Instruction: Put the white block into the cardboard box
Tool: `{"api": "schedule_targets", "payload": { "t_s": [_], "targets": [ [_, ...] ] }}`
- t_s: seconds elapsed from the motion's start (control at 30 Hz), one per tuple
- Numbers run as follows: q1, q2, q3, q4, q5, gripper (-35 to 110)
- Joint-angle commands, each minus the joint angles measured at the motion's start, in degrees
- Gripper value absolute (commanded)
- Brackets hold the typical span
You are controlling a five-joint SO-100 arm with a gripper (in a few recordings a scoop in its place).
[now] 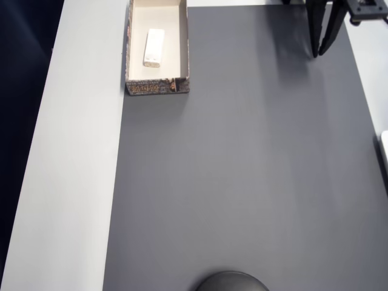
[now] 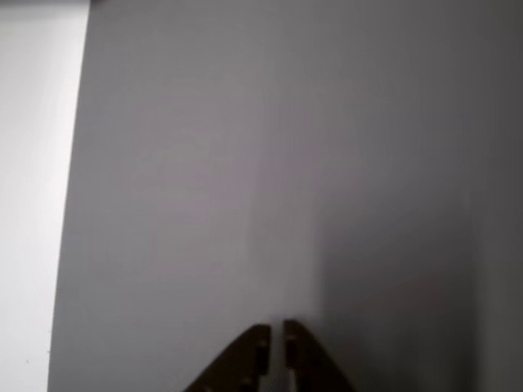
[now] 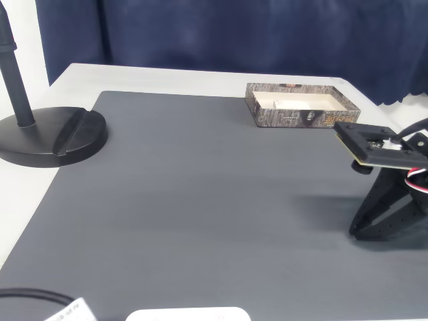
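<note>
Soft, even light is falling from above; the wrist view is looking blurred, the arm (image 3: 391,200) casting a faint shadow on the desk (image 3: 200,200).

In the overhead view we find the box (image 1: 157,88) at the top left, straddling the left edge of the mat (image 1: 242,182), with the block (image 1: 153,47) lying inside it. The gripper (image 1: 317,53) sits at the top right, well apart from the box. In the fixed view the box (image 3: 294,115) lies at the mat's far edge, the gripper (image 3: 366,234) nearer on the right, and a stand base (image 3: 53,137) on the left.
</note>
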Motion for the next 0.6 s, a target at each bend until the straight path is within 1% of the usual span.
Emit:
{"api": "schedule_targets", "payload": {
  "t_s": [0.0,0.57],
  "targets": [
    [-0.44,2.11,1.05,-0.09,-0.09,-2],
    [-0.62,2.11,1.05,-0.09,-0.09,-2]
  ]
}}
